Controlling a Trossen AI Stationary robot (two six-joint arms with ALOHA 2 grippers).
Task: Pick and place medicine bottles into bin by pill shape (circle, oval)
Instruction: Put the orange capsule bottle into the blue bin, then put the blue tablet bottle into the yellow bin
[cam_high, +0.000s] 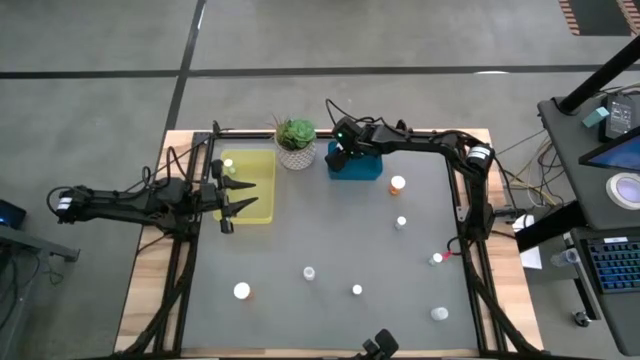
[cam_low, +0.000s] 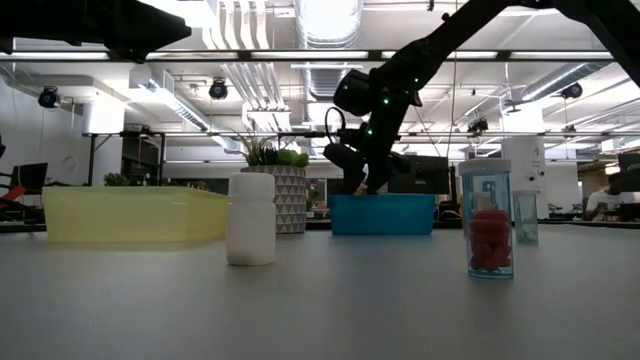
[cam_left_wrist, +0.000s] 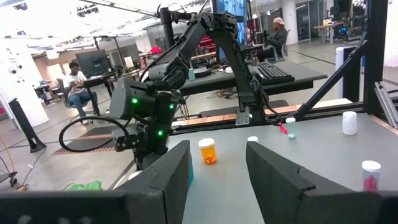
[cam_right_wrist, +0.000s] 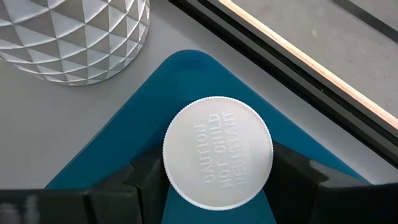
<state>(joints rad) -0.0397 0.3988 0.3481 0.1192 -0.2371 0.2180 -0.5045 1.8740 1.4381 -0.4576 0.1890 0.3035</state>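
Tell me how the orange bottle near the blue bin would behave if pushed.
The orange bottle stands upright on a small round base, so a push high up would likely tip it. Its cylindrical body would probably roll once down on the flat table. It looks partly filled with pills, so probably light and easy to slide.

Light came from overhead ceiling fixtures (cam_low: 330, 18), blown out to white glare in the low view. Left wrist view was bright, washed out toward the far room. The bench (cam_high: 330, 230) was evenly lit from above, shadows soft and short. Right arm (cam_low: 420, 60) showed as a dark silhouette against the lights. White cap (cam_right_wrist: 217, 152) between the right fingers was sharp; the fingers (cam_right_wrist: 118, 190) themselves sat dark and soft.
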